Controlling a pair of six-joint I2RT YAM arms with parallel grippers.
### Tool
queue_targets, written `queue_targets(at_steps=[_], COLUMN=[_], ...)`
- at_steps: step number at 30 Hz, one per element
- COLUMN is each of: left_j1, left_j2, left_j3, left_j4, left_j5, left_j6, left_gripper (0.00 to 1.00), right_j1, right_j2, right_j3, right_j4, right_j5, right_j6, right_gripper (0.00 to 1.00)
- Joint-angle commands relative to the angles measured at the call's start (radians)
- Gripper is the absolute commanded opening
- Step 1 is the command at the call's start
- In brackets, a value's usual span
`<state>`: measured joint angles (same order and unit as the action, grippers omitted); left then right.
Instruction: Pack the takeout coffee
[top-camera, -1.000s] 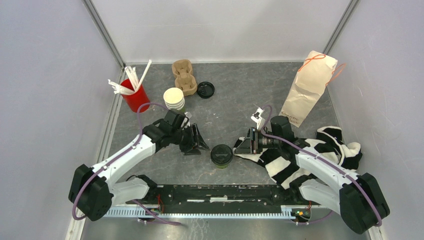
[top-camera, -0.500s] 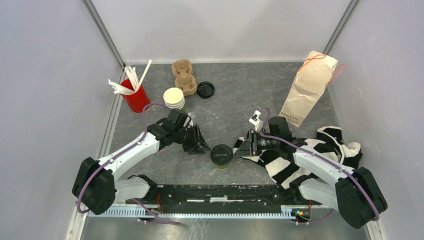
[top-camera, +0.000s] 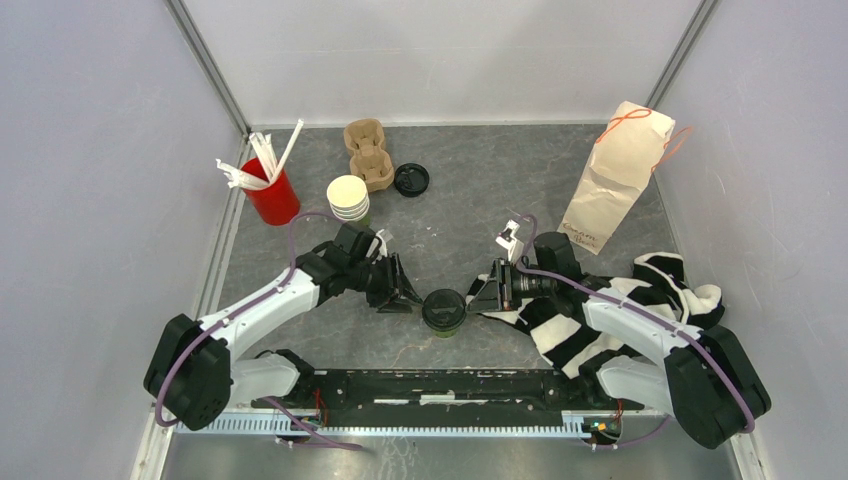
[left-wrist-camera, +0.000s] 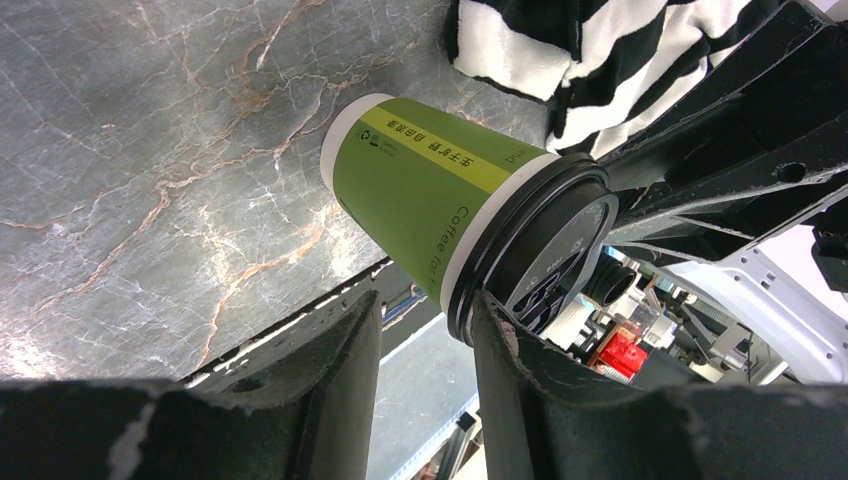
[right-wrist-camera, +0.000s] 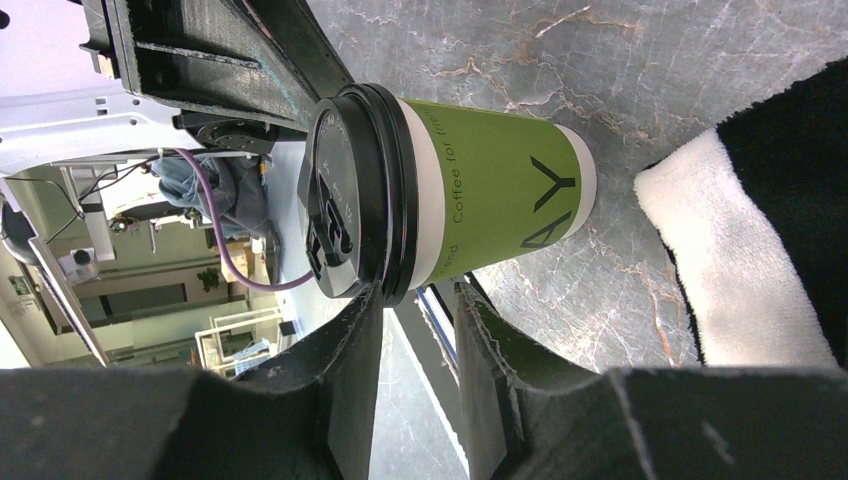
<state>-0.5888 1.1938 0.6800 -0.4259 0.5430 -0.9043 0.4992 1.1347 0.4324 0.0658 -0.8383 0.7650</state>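
Note:
One takeout coffee cup (top-camera: 442, 311), green with a black lid on, stands near the front between my two grippers. In the left wrist view the cup (left-wrist-camera: 420, 190) lies just beyond my left gripper (left-wrist-camera: 425, 305), whose right fingertip (left-wrist-camera: 490, 320) is at the lid rim. In the right wrist view the same cup (right-wrist-camera: 490, 190) sits past my right gripper (right-wrist-camera: 418, 295), whose tips are at the lid (right-wrist-camera: 350, 210). Both stand part open with nothing between the fingers. A stack of cups, without lids, stands farther back, with a loose black lid (top-camera: 411, 179) beside it.
A brown pulp cup carrier (top-camera: 368, 153) lies at the back. A red cup with white straws (top-camera: 270, 195) stands at the left. A brown paper bag (top-camera: 615, 175) stands at the right. A black-and-white striped cloth (top-camera: 620, 300) lies under my right arm.
Both grippers have barely moved, but their jaws have narrowed a little. The cup has not moved.

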Motion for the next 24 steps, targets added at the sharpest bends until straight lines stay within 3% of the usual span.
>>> queue_targets(at_steps=[1,8,13,24], left_j1=[0.001,0.001,0.000,-0.067], left_j2=[-0.017,-0.012,-0.001,0.010], left_j3=[-0.023,-0.026,-0.030,-0.176], left_j4=[0.007,0.007,-0.013,-0.067], left_j5=[0.002,0.003,-0.029,-0.179], left_j6=[0.010,0.012,0.008,-0.038], left_gripper=[0.45,0.45,0.42,0.36], right_j1=[0.006,0.023,0.035,0.035], right_j2=[-0.003,0.028,0.059,0.132], right_j3=[0.036,0.037,0.026,-0.183], right_j4=[0.065,0.094,0.010,0.023], right_j5=[-0.019,-0.010,0.068,0.193], right_j6=[0.018,0.029,-0.051,-0.170], right_gripper=[0.39,0.40,0.38,0.36])
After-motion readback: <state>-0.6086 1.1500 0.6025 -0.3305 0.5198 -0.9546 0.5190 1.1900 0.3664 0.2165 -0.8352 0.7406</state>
